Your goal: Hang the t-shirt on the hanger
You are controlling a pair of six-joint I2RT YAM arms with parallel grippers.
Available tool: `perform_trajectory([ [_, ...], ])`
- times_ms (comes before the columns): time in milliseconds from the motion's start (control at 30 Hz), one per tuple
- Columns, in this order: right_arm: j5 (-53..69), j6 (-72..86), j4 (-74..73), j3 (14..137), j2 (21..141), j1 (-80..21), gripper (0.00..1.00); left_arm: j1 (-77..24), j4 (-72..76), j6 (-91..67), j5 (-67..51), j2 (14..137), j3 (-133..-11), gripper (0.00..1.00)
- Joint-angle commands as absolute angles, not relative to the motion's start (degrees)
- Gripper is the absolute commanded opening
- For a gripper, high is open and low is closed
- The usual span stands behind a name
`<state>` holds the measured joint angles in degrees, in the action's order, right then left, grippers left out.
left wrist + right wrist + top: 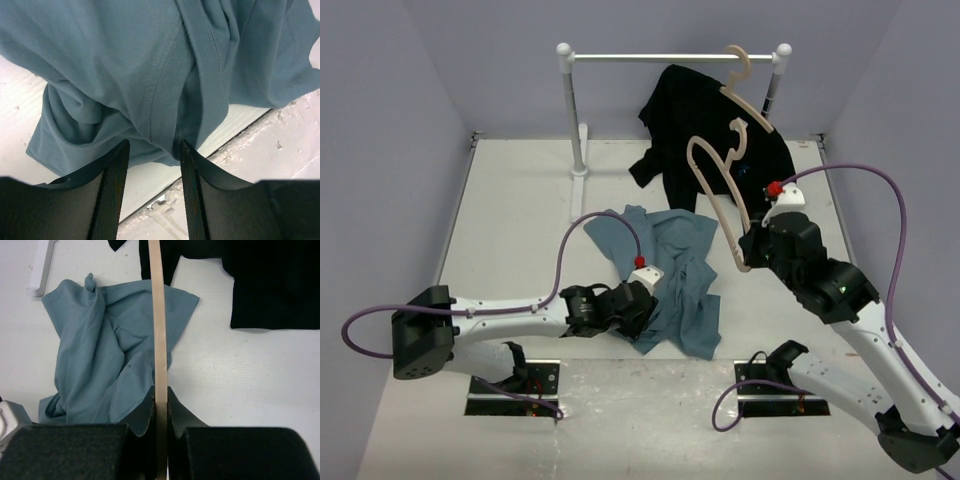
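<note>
Now, from above, the left gripper (642,305) sits on the crumpled shirt (685,255); the right gripper (752,245) holds the hanger (718,185) up beside it. Left wrist: jaws apart, collar (167,95) fold between their tips. Right wrist: jaws pinch the hanger; shirt lies ahead, to their left. Grabbing both collar layers could leave no way in for the hanger.

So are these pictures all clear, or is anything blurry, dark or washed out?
Top view: soft, even light, only faint shadows on the table, all sharp. Left wrist view: the t-shirt weave is crisp; the left hand's fingers are dark. Right wrist view: the hanger is sharp, the black shirt a detailless dark patch.
</note>
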<state>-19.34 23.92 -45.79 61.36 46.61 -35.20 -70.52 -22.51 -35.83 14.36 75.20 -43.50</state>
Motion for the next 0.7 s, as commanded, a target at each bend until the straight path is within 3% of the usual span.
perform_trajectory([
  [0,-18.35,23.47,-43.07,61.72,46.81,-35.13,0.00,-70.55,-18.64,-35.66,12.52,76.30,-43.15,0.49],
  [100,-18.23,23.43,-43.15,61.75,47.02,-35.07,0.00,-70.58,-17.52,-35.46,12.31,77.05,-43.15,0.49],
  [167,-17.93,23.42,-43.15,61.74,47.02,-35.07,0.00,-70.53,-17.40,-35.42,12.91,78.08,-43.24,0.44],
  [333,-17.17,23.45,-43.31,61.86,46.61,-35.07,0.00,-70.48,-18.80,-36.13,17.06,79.26,-44.72,0.21],
  [433,-16.26,23.11,-43.15,61.52,45.70,-35.15,0.00,-70.31,-22.50,-37.53,23.72,78.75,-47.37,0.01],
  [667,-7.86,18.91,-34.93,55.04,37.41,-35.16,0.00,-59.62,-25.36,-35.17,27.34,76.00,-54.92,0.00],
])
